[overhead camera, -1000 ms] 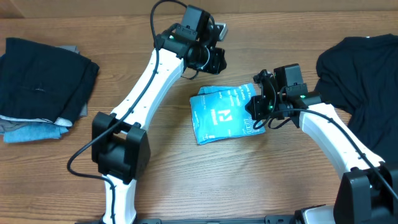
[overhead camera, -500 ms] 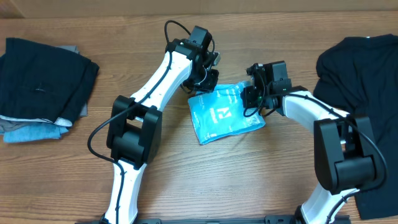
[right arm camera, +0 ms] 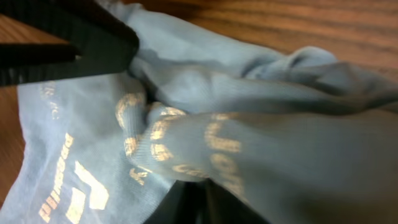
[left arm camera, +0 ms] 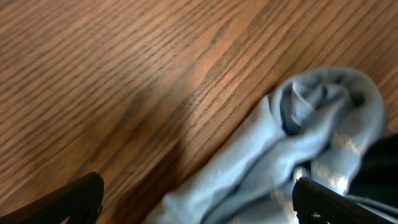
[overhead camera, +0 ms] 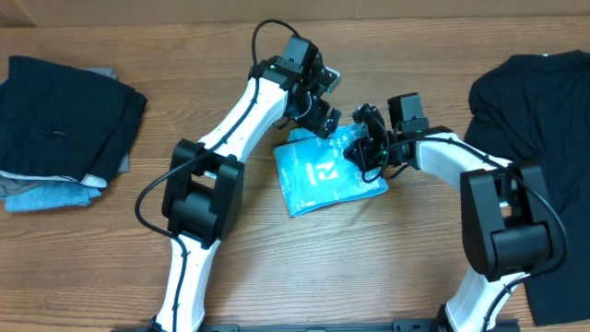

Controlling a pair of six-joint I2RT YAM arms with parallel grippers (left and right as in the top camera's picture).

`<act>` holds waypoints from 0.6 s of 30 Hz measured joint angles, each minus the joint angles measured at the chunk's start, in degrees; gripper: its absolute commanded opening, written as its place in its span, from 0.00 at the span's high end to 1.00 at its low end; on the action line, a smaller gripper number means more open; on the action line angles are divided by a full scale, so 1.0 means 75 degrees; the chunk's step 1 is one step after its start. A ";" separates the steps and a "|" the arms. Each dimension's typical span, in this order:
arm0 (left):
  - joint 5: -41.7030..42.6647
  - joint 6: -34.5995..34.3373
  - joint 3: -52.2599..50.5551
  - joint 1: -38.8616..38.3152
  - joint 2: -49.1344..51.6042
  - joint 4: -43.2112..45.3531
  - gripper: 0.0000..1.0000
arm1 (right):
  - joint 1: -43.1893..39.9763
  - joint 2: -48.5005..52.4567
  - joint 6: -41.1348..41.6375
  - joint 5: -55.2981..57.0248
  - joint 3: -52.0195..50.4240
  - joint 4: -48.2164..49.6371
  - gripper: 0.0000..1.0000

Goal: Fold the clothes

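One light blue T-shirt (overhead camera: 323, 175) in the middle of the table (overhead camera: 277, 267), folded to a small packet with the white print up. Lies flat on its near part; rises in a crumpled bunch at the far right corner. On that bunch, the right gripper (overhead camera: 365, 142), jaws pressed together on the fabric, white lettering wrinkled just in front of its camera. Just left of it, at the far edge of the T-shirt, the left gripper (overhead camera: 324, 120), fingers (left arm camera: 78, 199) spread wide apart, holding nothing, with a blue fold on the wood between them. At the right edge of the table, a plain black shirt (overhead camera: 535, 101). At the left edge, a stack of folded garments (overhead camera: 64, 120), black on top and light blue below, well apart from the T-shirt.
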 measured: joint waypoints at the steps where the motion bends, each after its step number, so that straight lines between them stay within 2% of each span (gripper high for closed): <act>1: 0.0003 0.0073 0.0000 -0.0006 0.0038 -0.0003 0.00 | 0.0035 0.0006 -0.0055 -0.0041 0.0012 -0.0105 0.92; 4: -0.0017 0.0178 -0.0003 -0.0006 0.0146 -0.0041 0.00 | 0.0070 0.0009 -0.0149 -0.0297 0.0338 -0.1186 0.87; 9: -0.0154 0.0204 -0.0003 -0.0003 0.0169 -0.0338 0.00 | -0.0367 -0.0309 -0.0195 -0.0420 0.1416 -0.2973 0.63; 15: 0.0431 0.1376 -0.0003 0.0017 0.0172 -0.1183 0.00 | -0.1734 -0.1947 0.0038 -0.0440 0.1964 -0.4121 0.63; 17: 0.0530 0.1390 -0.0003 0.0061 0.0172 -0.1000 0.00 | -0.2017 -0.2075 0.0067 -0.0446 0.1973 -0.4401 0.62; 18: 0.0609 0.1256 0.0003 0.0125 0.0181 -0.0755 0.00 | -0.2180 -0.2101 0.0082 -0.0440 0.1973 -0.4605 0.59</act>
